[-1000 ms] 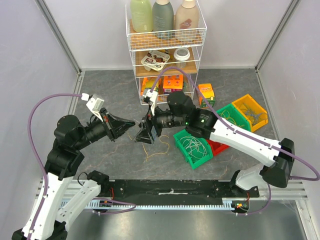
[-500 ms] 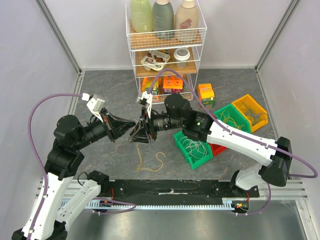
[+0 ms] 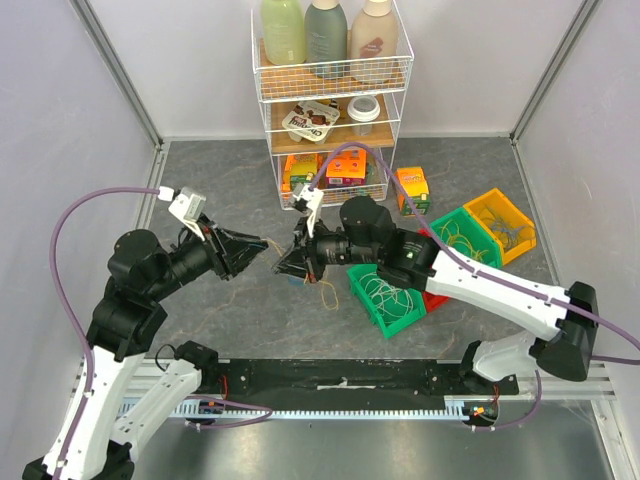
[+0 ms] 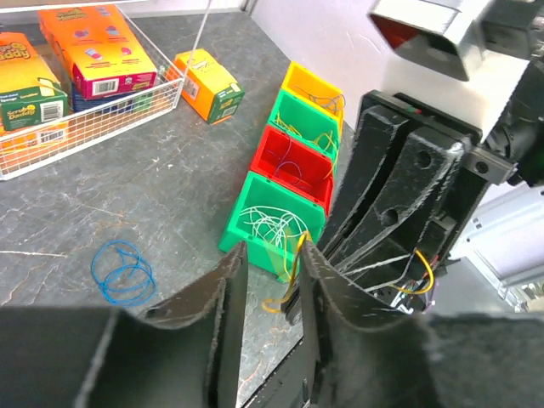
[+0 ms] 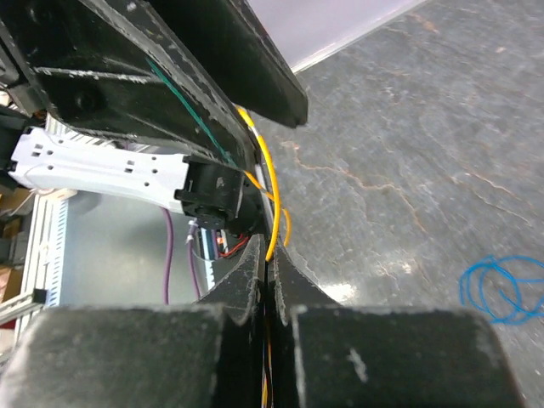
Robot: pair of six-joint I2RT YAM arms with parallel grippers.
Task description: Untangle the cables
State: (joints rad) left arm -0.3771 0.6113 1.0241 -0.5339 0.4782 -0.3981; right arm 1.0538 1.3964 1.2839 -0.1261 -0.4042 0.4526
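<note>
A thin yellow cable (image 5: pixel 274 212) runs up out of my right gripper (image 5: pixel 269 259), whose jaws are shut on it. In the top view its loose end (image 3: pixel 322 292) dangles just above the table below the right gripper (image 3: pixel 283 266). My left gripper (image 4: pixel 272 251) faces it tip to tip with its jaws open, and the yellow cable (image 4: pixel 293 272) lies against the inner side of its right finger. From above, the left gripper (image 3: pixel 266 244) sits just left of the right one. A blue cable (image 4: pixel 123 272) lies coiled on the table, also visible in the right wrist view (image 5: pixel 501 289).
A green bin (image 3: pixel 390 295) with white cables stands right of the grippers. Beyond it are a red bin (image 4: pixel 293 166), a second green bin (image 3: pixel 462 235) and a yellow bin (image 3: pixel 505 222). A wire shelf rack (image 3: pixel 330 100) and an orange box (image 3: pixel 412 187) stand at the back.
My right gripper has shut on the yellow cable that my left gripper held up in the air. My left gripper, shut before, has opened. The right arm has shifted slightly right.
</note>
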